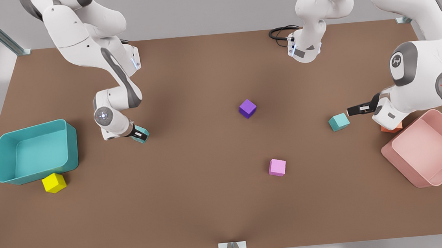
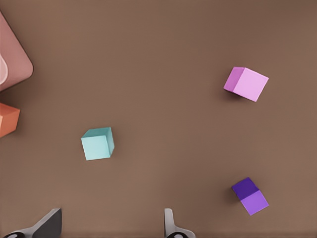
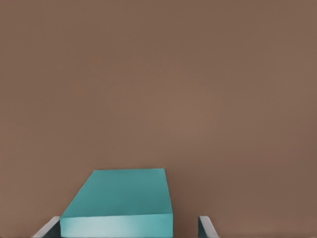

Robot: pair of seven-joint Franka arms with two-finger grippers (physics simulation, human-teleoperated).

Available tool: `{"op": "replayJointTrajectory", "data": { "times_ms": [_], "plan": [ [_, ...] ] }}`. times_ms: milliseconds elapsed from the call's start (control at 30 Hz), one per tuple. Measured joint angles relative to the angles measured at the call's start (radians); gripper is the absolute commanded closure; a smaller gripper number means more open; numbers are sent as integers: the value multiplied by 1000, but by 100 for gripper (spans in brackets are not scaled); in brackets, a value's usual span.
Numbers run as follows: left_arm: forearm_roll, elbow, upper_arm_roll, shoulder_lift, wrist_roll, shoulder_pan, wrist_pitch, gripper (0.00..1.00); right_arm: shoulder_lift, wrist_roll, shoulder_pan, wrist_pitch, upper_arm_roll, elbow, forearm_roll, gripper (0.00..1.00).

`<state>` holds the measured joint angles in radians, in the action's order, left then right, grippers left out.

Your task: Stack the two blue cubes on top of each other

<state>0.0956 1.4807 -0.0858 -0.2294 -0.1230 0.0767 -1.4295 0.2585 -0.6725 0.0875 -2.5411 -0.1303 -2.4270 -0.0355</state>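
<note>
Nearest the camera in the front view, the yellow cube (image 1: 54, 182) sits touching the front wall of the teal bin (image 1: 35, 151), and the pink cube (image 1: 277, 167) lies alone on the open bench (image 1: 196, 205). The salmon bin (image 1: 430, 153) stands tilted on the far side of the bench from the teal bin. One step back, the right tool (image 1: 141, 134) is down beside the teal bin, fingers spread on either side of one blue cube (image 1: 143, 135) (image 3: 119, 204), not clamped on it. Across the bench, the second blue cube (image 1: 339, 121) (image 2: 97, 143) rests just beside the salmon bin, nothing on top of it. The left tool (image 1: 356, 110) hovers close to that cube, its fingers (image 2: 47, 224) parted and empty. An orange cube (image 1: 391, 128) peeks out under that arm, against the salmon bin. Farther back, the purple cube (image 1: 247, 108) stands in the clear, between the two blue cubes.
</note>
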Motion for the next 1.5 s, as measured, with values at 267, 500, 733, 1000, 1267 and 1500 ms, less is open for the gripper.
{"op": "replayJointTrajectory", "data": {
  "times_ms": [267,500,733,1000,1267,1500],
  "plan": [
    [0,0,0,-4,-1,0,3,0,56,-32,5,-26,0,15,0,32],
    [-4,38,-5,-34,-2,-47,-9,0,35,-32,3,4,-18,105,-14,42],
    [-3,477,-42,-18,-48,-29,-356,0,150,-95,196,128,-102,436,-93,40],
    [-1,670,-43,-16,-68,-88,-696,0,504,-336,536,170,-95,949,-86,39],
    [-1,737,-43,-19,-43,-85,-791,0,669,-574,595,187,-91,1155,-24,0],
    [-1,771,-44,-35,-28,-101,-813,0,617,-710,485,286,-122,1265,-28,0]
  ]
}}
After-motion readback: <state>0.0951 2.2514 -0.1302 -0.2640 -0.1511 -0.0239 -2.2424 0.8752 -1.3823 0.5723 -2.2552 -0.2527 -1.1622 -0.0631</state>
